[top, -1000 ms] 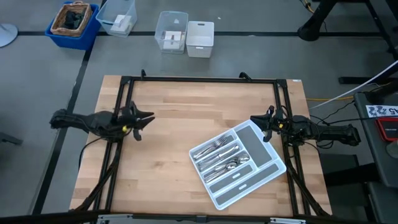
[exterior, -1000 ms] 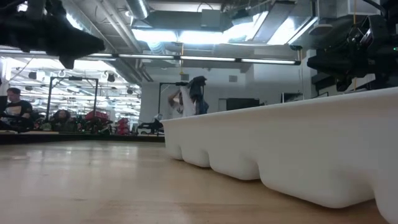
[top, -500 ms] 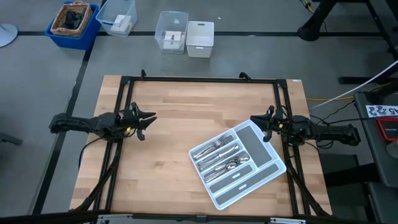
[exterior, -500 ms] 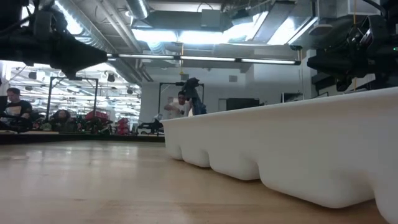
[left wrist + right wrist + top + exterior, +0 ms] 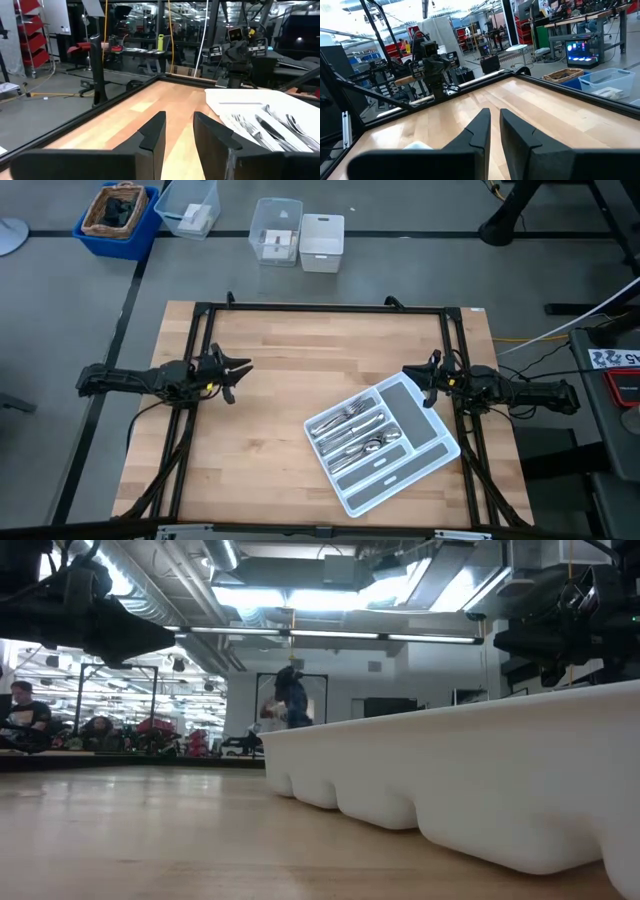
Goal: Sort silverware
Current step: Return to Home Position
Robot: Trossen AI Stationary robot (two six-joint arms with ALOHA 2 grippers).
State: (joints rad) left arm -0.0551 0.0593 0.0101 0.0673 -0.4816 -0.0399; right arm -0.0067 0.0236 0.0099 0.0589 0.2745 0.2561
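Wood-grain table top (image 5: 300,345) carries one light grey compartmented tray (image 5: 408,402), set at an angle in the right half, toward the near edge. We see the silverware (image 5: 350,432) inside this tray: forks, spoons and knives lie lengthwise in the long compartments on its left side. The wide compartment on its right side and the short compartments at its near end show bare plastic. No loose piece lies on the table top.

We locate the left gripper (image 5: 238,380) above the left edge of the table, pointing right across the wood. In the left wrist view its fingers (image 5: 155,132) stand spread with a clear gap, and they pinch nothing. The same view shows the tray (image 5: 232,95) and the silverware (image 5: 267,127) well apart from the fingers.

We locate the right gripper (image 5: 415,385) above the right edge of the table, just beside the far corner of the tray, pointing left. In the right wrist view its fingers (image 5: 480,127) stand nearly parallel with a narrow gap, and they pinch nothing.

On the floor beyond the far edge we see clear plastic boxes (image 5: 276,230) and a blue bin (image 5: 118,220).
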